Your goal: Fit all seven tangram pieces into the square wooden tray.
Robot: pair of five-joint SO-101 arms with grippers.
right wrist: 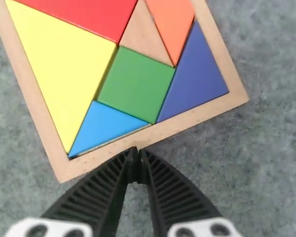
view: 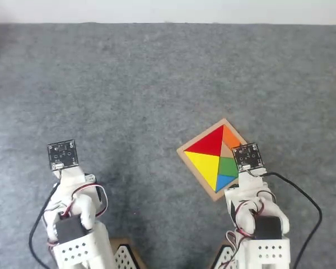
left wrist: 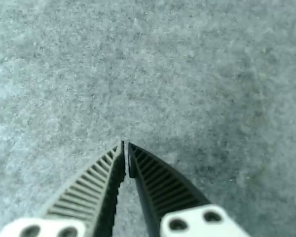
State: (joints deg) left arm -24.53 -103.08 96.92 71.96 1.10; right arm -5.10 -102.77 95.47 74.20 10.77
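Black ribbed right gripper sitting closed, empty, at rim of square wooden tray; left gripper closed, empty, hanging over grey felt. Flat coloured tangram pieces lying inside tray; judging light, stiff, slick, best gripping by edges

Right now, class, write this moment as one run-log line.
tray: six coloured pieces seated, one triangular spot wood-coloured | left tool: shut, over grey mat | right tool: shut, by tray rim
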